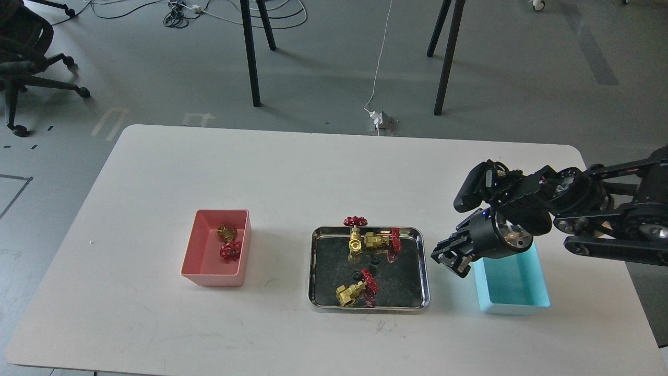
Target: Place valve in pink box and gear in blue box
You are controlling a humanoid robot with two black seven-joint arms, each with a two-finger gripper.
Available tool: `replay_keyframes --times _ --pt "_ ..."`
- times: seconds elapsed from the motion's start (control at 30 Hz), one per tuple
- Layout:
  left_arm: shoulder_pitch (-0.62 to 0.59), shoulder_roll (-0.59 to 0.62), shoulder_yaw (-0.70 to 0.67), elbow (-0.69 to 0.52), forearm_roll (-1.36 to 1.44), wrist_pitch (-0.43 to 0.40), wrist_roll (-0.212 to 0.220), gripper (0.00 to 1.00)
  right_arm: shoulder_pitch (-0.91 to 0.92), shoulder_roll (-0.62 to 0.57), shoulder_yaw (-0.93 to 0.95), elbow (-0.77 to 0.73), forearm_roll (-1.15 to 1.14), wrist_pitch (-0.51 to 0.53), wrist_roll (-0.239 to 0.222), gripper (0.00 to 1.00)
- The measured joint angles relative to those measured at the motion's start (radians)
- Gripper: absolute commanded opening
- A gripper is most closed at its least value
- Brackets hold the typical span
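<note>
On the left of the white table (156, 172) I see the pink box (209, 271), and one valve (228, 243) lies inside it. In the middle is the steel tray (422, 271). It holds three more valves (356, 232), one standing at its far rim, and small black gears (368, 270) near its centre. Between the tray and the blue box (514, 290) my right gripper (453, 257) hangs above the table, pointing to the tray; its fingers are nearly closed, but I cannot tell if they hold something. My left arm is not visible.
</note>
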Motion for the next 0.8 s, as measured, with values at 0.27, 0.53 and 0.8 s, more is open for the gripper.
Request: replay_keyframes --times 0.27,0.53,0.8 --pt "0.006 0.009 0.001 0.002 -0.001 0.0 0.0 0.99 -0.054 -0.326 0.0 0.095 -0.012 0.008 0.008 0.21" --pt "0.008 0.021 0.001 0.0 -0.001 0.002 -0.002 0.99 -0.131 -0.302 0.057 0.026 -0.013 -0.018 0.001 0.37" --pt "0.008 0.021 -0.002 0.001 -0.002 0.002 0.001 0.99 -0.212 -0.257 0.125 -0.007 -0.007 -0.027 0.001 0.47"
